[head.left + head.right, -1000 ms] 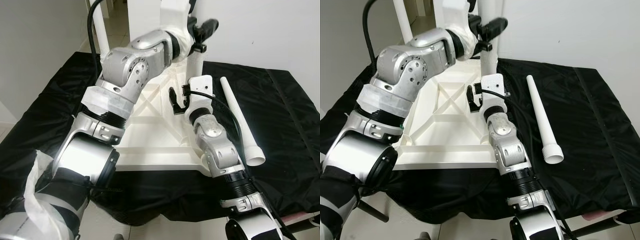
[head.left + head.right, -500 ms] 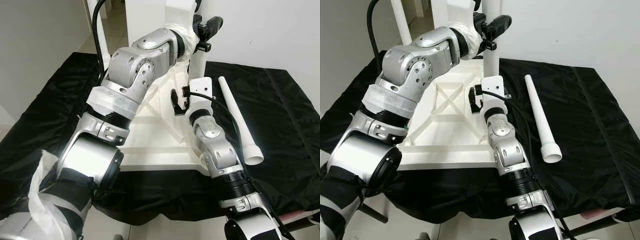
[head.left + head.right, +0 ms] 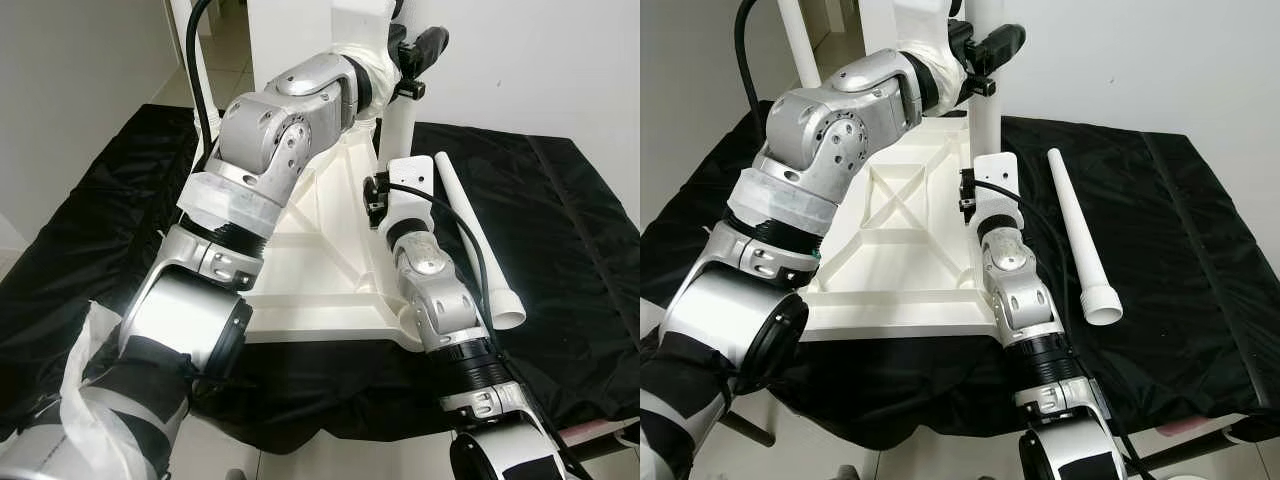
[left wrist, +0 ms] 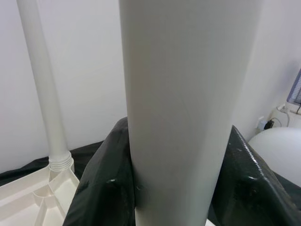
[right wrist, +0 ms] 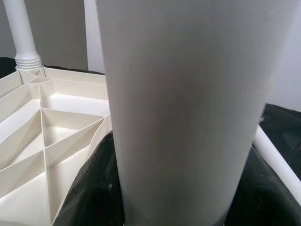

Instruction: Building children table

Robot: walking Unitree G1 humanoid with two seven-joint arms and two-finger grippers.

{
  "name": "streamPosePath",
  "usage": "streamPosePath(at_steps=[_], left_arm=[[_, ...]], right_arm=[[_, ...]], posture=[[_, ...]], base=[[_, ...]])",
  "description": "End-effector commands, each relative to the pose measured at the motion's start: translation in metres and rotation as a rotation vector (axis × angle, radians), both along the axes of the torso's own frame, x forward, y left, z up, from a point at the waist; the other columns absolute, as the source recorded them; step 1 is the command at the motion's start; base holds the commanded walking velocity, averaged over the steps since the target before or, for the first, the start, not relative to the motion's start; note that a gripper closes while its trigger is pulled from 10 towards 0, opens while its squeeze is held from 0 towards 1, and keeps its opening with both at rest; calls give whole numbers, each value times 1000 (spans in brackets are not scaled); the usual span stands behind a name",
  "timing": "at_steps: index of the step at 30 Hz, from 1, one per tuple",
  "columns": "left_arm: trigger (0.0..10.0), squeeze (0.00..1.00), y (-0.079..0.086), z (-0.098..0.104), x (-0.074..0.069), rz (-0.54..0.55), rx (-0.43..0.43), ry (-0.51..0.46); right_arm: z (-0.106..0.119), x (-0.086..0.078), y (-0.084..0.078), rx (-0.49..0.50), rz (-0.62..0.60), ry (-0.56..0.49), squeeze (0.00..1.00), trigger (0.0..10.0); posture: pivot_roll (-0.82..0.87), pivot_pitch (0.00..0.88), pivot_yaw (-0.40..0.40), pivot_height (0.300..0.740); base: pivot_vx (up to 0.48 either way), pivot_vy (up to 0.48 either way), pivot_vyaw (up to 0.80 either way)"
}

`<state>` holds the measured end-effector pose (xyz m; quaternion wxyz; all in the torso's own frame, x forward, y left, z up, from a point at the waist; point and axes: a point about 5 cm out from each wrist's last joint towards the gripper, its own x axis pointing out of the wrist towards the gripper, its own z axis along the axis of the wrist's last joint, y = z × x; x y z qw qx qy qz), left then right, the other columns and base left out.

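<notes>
Surface: black cloth (image 3: 1200,260) by white wall | Item: upturned white tabletop (image 3: 890,250), upright leg (image 3: 983,110) by its right edge | left gripper (image 3: 985,45) clenched high on leg; right gripper (image 3: 968,190) clasping it low | spare leg (image 3: 1080,240) loose on cloth | Advice: keep leg plumb, press and twist squarely into socket.

Black cloth (image 3: 110,215) is draped over the work surface, wrinkled and glossy, hanging off the near edge. White wall (image 3: 1160,60) stands behind it on the far right, a grey wall (image 3: 70,90) on the left, with light tiled floor (image 3: 235,50) running back through the gap between them. A round white object (image 4: 277,146) sits beside the cloth in the left wrist view, with a plug and cable (image 4: 270,123) low on the wall just above it.
</notes>
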<state>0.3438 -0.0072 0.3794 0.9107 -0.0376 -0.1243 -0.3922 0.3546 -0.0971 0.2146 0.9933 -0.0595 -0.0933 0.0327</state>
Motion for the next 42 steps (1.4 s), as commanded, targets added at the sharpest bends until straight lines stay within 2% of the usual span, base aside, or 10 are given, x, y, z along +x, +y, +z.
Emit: streamPosePath(at_steps=[1,6,7,9,10,17,18,27,31,42], left_arm=[[10000,0,-3,12,-5,5,-1,-37],[10000,0,-3,11,-5,10,14,-44],[10000,0,-3,12,-5,16,28,-69],[10000,0,-3,12,-5,20,39,-87],[10000,1000,-4,9,-5,-9,20,-73],[10000,1000,-6,7,-7,-46,12,-109],[10000,0,-6,8,-10,-64,13,-131],[10000,0,-10,-2,-23,-154,13,-156],[10000,0,-6,-14,-34,-237,-55,-107],[10000,0,12,-55,-30,-154,-47,-15]], right_arm=[[4,2,-3,-4,-13,-17,0,0],[5,3,-3,2,-20,-22,0,0],[4,3,-3,15,-24,-15,0,4745],[4,3,-3,24,-26,-10,0,4745],[4,3,-2,63,-12,2,0,10000],[4,2,0,176,19,27,0,10000],[4,2,0,179,19,27,0,10000],[0,0,-6,206,2,43,0,10000],[-5,-4,-15,223,-24,49,0,10000],[-19,-20,-34,212,-55,43,0,10000]], posture=[[-40,65,-4,740],[-38,66,-4,740],[-38,66,-4,740],[-38,66,-4,740],[-38,66,-4,740],[-39,72,-4,740],[-40,76,-5,740],[-39,86,-6,740],[-35,88,0,740],[-31,88,2,740]], base=[[0,0,0],[0,0,0],[0,0,0],[0,0,0],[0,0,0],[0,0,0],[0,0,0],[0,0,0],[0,0,0],[0,0,0]])
